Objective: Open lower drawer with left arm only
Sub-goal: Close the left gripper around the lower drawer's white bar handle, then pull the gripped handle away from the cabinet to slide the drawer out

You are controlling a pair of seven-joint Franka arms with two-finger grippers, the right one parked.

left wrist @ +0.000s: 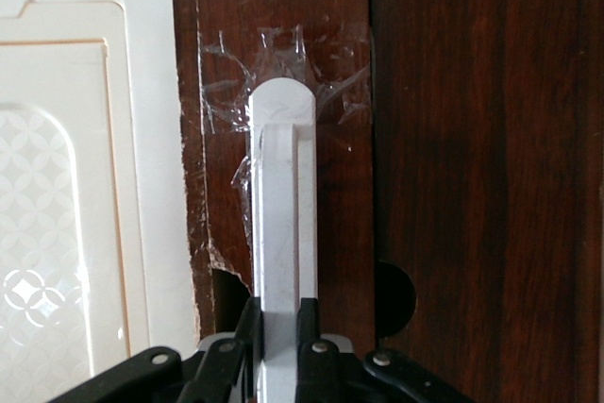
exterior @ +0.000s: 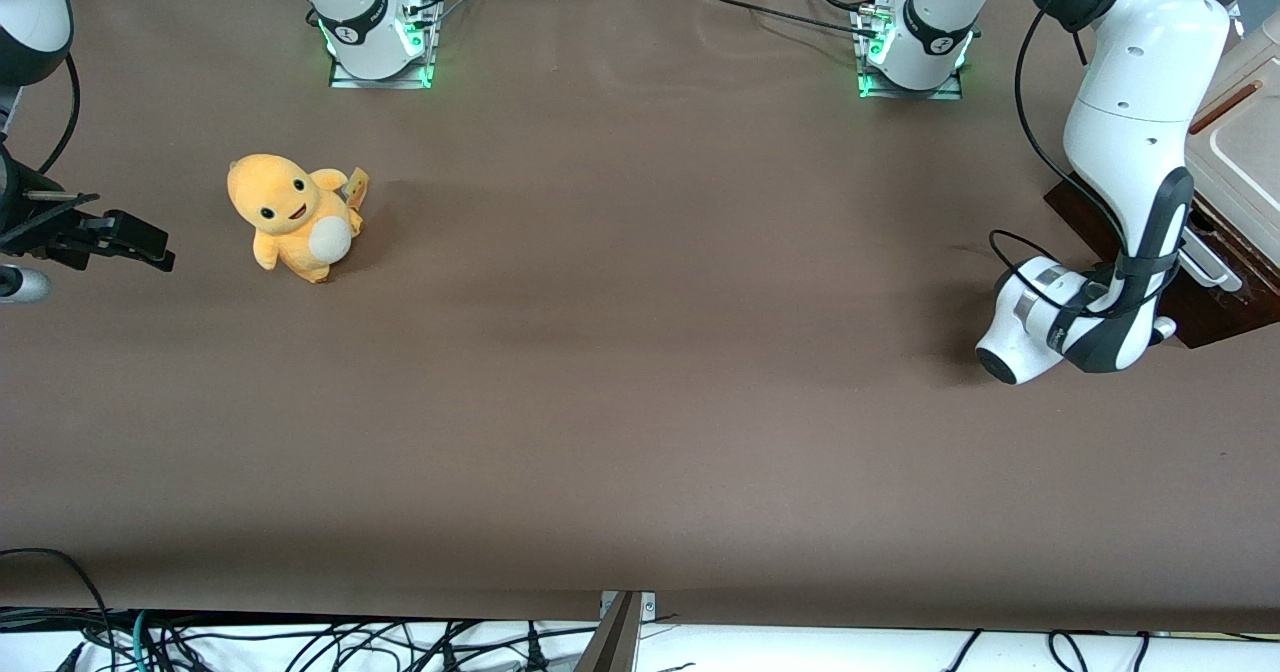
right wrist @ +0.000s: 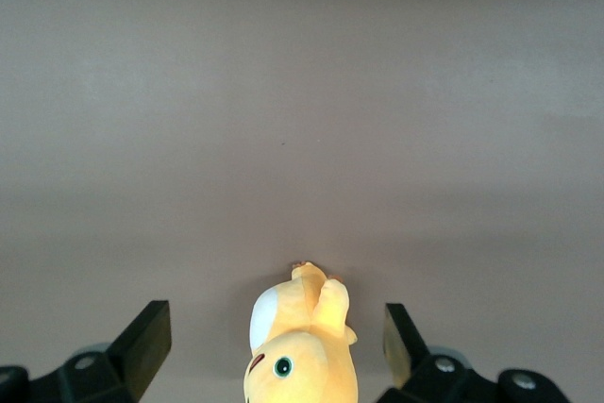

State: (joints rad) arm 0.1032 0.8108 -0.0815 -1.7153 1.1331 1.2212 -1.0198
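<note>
We see the left arm (exterior: 1130, 202) reaching down to the drawer (exterior: 1215, 302), which sits at the working arm's end of the bench (exterior: 640, 402). In the wrist view the gripper (left wrist: 280, 346) is at the white handle (left wrist: 281, 224), its fingers (left wrist: 247, 332) closed on the bar from both sides. A cream panel (left wrist: 85, 186) lies beside the dark front. A yellow plush (exterior: 292, 214) sits toward the parked arm's end.
</note>
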